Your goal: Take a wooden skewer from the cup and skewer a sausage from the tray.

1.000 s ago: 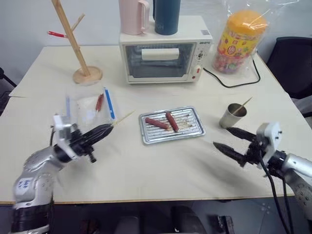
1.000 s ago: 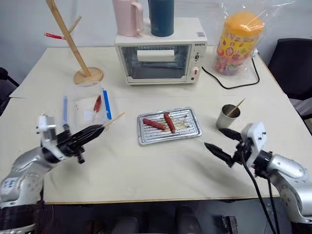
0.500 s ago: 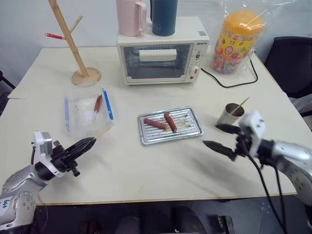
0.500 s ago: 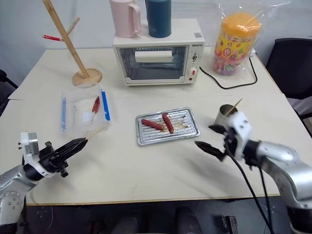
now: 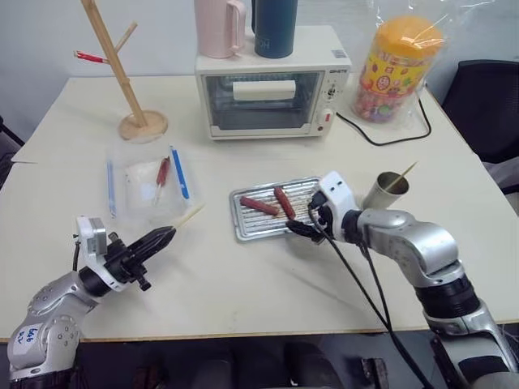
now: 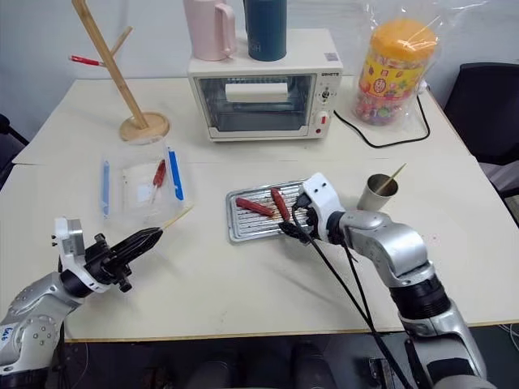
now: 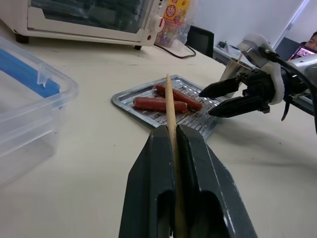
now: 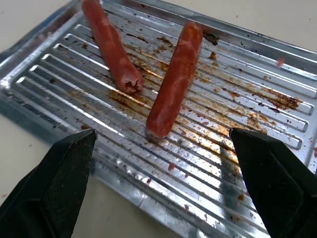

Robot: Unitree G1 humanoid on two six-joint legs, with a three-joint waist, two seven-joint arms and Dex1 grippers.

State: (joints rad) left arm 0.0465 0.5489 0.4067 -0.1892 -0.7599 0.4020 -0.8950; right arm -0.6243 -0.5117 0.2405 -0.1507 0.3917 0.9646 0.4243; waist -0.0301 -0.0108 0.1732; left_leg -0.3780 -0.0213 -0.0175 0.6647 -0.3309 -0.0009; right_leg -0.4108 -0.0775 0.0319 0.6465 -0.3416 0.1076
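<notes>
Pinching the wooden skewer (image 7: 170, 106) between pressed-together fingers of the left gripper (image 5: 160, 238), tip pointing toward 2 o'clock at the tray (image 5: 244, 228). Hovering with the right gripper (image 8: 163, 148) spread wide over the tray's near edge, the sausage (image 8: 172, 79) lying between its fingers. Standing at 3 o'clock of the tray, the cup (image 5: 387, 191).

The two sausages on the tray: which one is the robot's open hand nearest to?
The sausage lying nearer the steel cup: the open right gripper hovers at its near end. The other sausage lies farther toward the bag side.
</notes>
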